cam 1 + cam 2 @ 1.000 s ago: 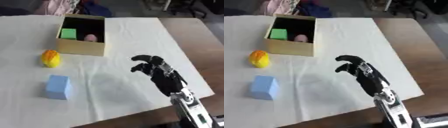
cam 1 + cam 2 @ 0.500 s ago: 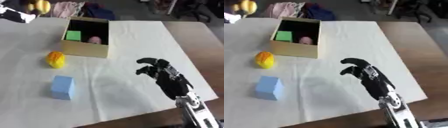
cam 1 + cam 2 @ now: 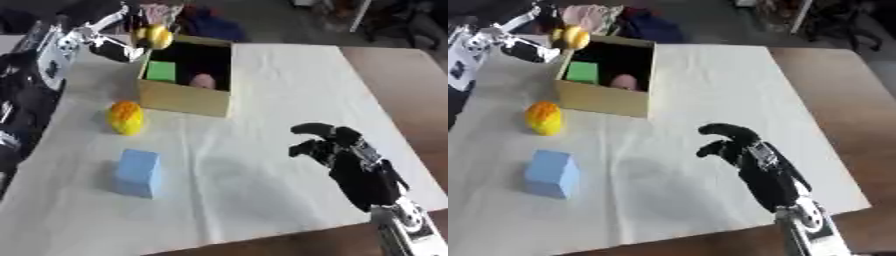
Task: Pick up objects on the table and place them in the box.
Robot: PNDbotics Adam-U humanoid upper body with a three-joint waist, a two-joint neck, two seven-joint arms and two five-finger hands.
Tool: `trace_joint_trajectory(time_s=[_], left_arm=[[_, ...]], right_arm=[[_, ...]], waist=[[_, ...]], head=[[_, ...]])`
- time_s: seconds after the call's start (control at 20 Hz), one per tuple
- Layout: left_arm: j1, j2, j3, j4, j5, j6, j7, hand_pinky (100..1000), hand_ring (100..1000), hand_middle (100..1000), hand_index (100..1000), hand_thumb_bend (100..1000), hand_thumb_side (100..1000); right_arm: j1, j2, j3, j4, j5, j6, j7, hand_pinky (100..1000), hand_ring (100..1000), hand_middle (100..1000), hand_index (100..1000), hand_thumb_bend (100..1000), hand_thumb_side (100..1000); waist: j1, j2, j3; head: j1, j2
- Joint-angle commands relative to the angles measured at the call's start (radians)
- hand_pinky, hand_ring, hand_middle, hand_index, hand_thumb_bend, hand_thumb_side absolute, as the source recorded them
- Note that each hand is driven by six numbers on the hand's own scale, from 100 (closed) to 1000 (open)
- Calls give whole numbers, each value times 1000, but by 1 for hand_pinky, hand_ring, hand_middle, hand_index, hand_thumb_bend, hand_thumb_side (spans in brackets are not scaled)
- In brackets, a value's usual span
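The left robot hand (image 3: 131, 40) holds a yellow ball (image 3: 156, 35) over the box (image 3: 185, 97), which already has a green block (image 3: 161, 71) and a pink ball (image 3: 203, 80). Left of the box, on the desk (image 3: 289, 75): an orange fruit (image 3: 125, 117) and a blue block (image 3: 137, 173). The right robot hand (image 3: 741, 152) hangs curled and empty.

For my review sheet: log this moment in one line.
left hand: holds yellow fruit at box | right hand: curled, empty | table: orange fruit, blue block

Both eye views look down at a moderate slant from the head onto the bench (image 3: 289, 65), close in, facing forward. They share nearly everything, the right eye view shifted slightly sideways.
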Motion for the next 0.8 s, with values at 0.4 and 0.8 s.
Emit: trace_joint_trajectory(time_s=[0.4,0.8], left_arm=[[0,41,-39,-73,-47,-49,53,808,769,813,905,444,220],[122,241,-75,-343,220,-55,-78,747,657,674,813,383,168]], right_arm=[[-9,-4,-7,-12,-6,0,3,831,674,808,827,100,956],[-5,-17,-18,-9,1,-4,-6,832,675,809,827,100,955]], waist=[[8,-22,8],[19,-26,40]], head=[[-7,-12],[-33,-6]])
